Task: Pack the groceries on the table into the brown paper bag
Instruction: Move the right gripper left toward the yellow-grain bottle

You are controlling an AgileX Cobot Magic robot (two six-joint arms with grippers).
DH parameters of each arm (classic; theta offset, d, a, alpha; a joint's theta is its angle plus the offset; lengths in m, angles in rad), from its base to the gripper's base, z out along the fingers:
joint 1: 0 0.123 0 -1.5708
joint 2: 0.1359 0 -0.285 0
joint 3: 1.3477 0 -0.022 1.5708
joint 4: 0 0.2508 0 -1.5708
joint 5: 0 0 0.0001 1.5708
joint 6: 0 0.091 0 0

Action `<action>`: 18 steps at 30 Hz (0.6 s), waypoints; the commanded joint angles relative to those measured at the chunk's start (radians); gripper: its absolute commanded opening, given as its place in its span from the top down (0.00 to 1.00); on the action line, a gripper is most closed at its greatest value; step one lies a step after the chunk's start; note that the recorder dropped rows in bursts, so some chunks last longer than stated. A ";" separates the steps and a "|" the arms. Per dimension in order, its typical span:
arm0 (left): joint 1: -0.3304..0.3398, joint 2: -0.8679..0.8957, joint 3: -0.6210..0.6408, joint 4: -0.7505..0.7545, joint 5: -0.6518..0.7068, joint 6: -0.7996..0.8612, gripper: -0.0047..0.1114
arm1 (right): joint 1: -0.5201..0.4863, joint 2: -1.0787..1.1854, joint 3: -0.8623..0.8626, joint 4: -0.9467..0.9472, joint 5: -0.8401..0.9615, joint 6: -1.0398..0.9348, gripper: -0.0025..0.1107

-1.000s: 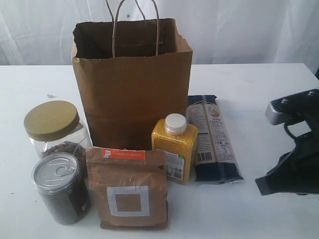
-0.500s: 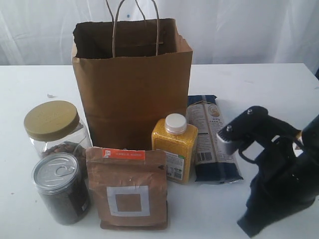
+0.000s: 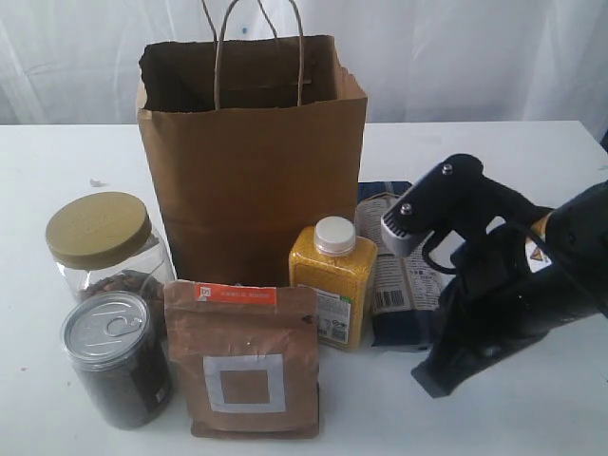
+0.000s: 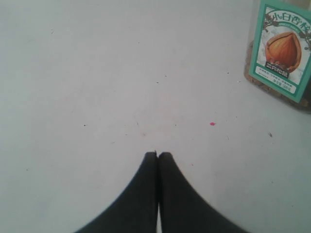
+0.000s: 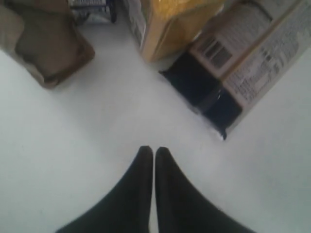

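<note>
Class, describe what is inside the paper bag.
The paper bag is open on top; only its shaded back wall shows. Its front wall hides the bottom and any contents.

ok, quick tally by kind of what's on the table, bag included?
Jars: 2 (gold-lidded clear jar, silver pull-tab dark jar)
Pouches: 1 (brown pouch)
Bottles: 1 (yellow bottle)
Packets: 1 (dark-blue noodle packet, partly behind the right arm)
Paper bags: 1 (brown paper bag)
Total: 6, of which 5 are groceries, all outside the bag.
</note>
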 commanded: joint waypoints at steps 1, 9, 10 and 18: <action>-0.009 -0.004 0.009 -0.006 0.005 -0.007 0.96 | 0.002 0.001 -0.008 -0.008 -0.094 -0.052 0.80; -0.009 -0.004 0.009 -0.006 0.005 -0.007 0.96 | 0.002 0.006 0.001 -0.002 -0.226 -0.075 0.31; -0.009 -0.004 0.009 -0.006 0.005 -0.007 0.96 | 0.002 0.006 0.001 -0.002 -0.226 -0.075 0.30; -0.009 -0.004 0.009 -0.006 0.005 -0.007 0.96 | 0.002 0.027 0.001 0.002 -0.224 -0.075 0.30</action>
